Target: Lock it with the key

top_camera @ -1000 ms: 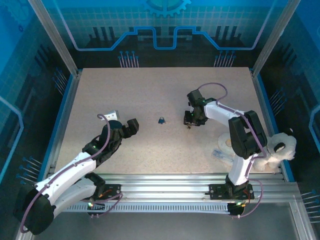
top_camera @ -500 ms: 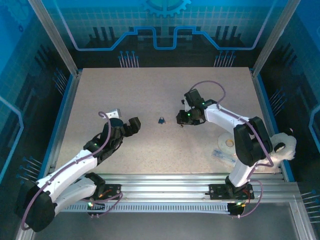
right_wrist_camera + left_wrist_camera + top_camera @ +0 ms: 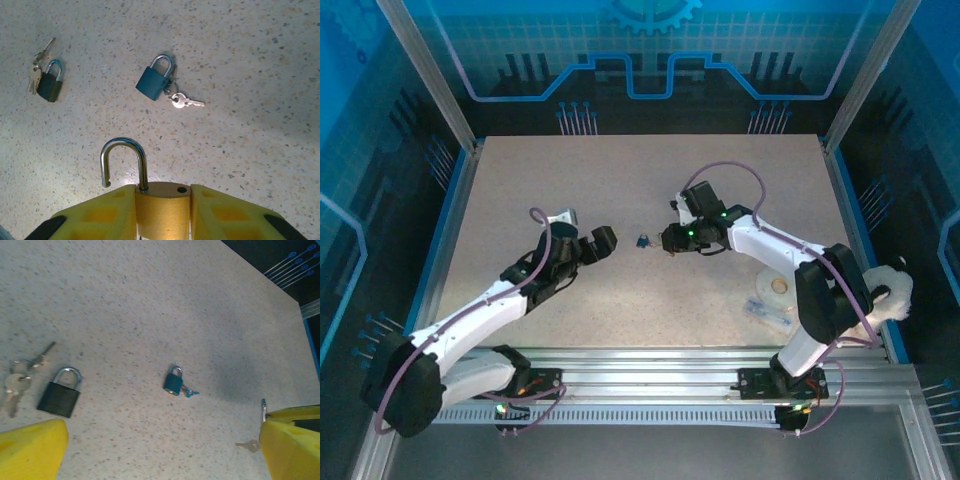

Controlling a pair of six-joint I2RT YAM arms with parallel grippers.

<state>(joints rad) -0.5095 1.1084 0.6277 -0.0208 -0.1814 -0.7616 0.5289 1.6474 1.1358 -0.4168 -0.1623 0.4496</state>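
Closest to the right wrist camera, the right gripper (image 3: 162, 196) is clamped on the body of a brass padlock (image 3: 162, 210), one yellow finger (image 3: 100, 215) on each side. Its shackle (image 3: 122, 150) stands up, swung open, with the free end clear of the body. Beyond it on the speckled table (image 3: 260, 60) lies a blue padlock (image 3: 155, 82) with its shackle closed and a silver key (image 3: 186, 102) just beside it (on a small ring, it seems). Farther off to the left lies a dark padlock (image 3: 50, 85) beside a bunch of keys (image 3: 36, 67).

From above, the blue padlock sits between the two grippers. The left gripper (image 3: 162, 440) is spread wide and holds nothing; a key hangs from the brass padlock in the right one.
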